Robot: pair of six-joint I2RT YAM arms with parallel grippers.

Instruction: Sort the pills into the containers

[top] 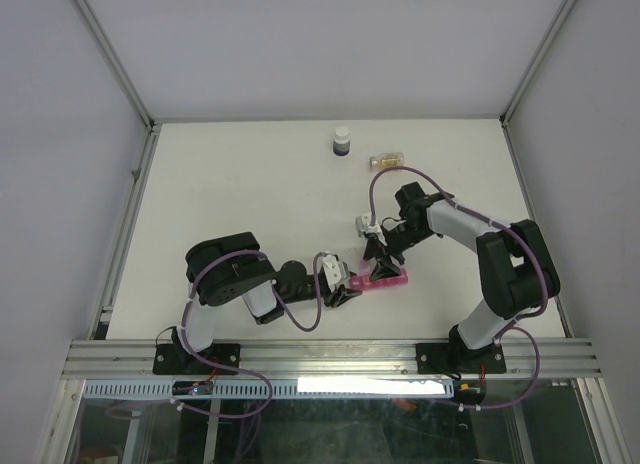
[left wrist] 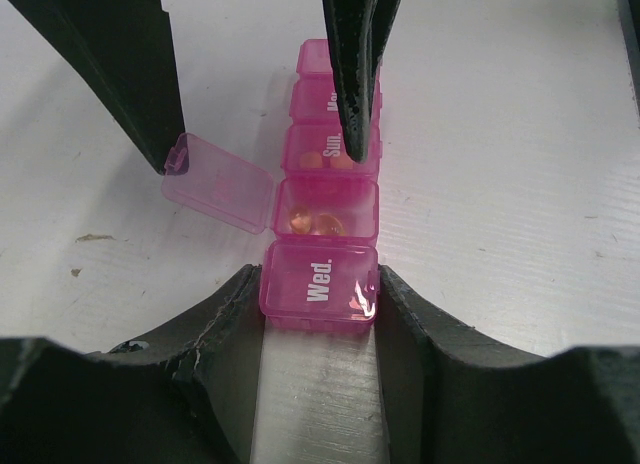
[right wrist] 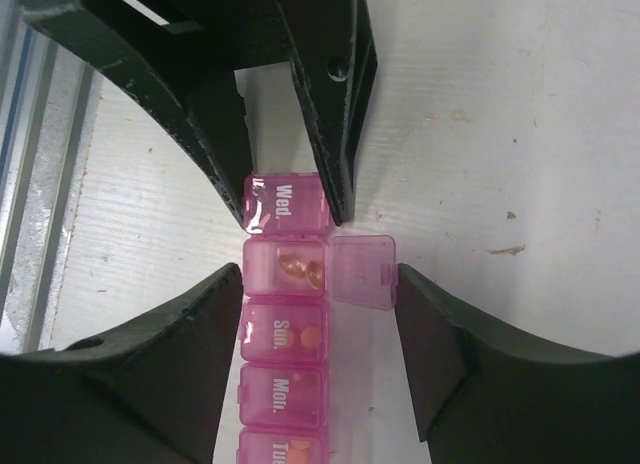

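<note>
Nearest the left wrist camera, the left gripper (left wrist: 320,276) has its jaws clamped on the "Wed." end of 1 pink pill organiser (left wrist: 312,289). 5 compartments show in a row; 1 lid (left wrist: 218,182) is flipped open, with orange pills (left wrist: 312,222) in that cell and more under "Sun." beside it. The right gripper (right wrist: 318,276) straddles the open cell, jaws apart. Only the top view shows 2 bottles far back on the table (top: 250,184): 1 dark white-capped bottle (top: 342,142), 1 clear bottle (top: 386,161).

Pills (left wrist: 312,222) lie in the organiser (left wrist: 318,284) compartment just beside Wed
</note>
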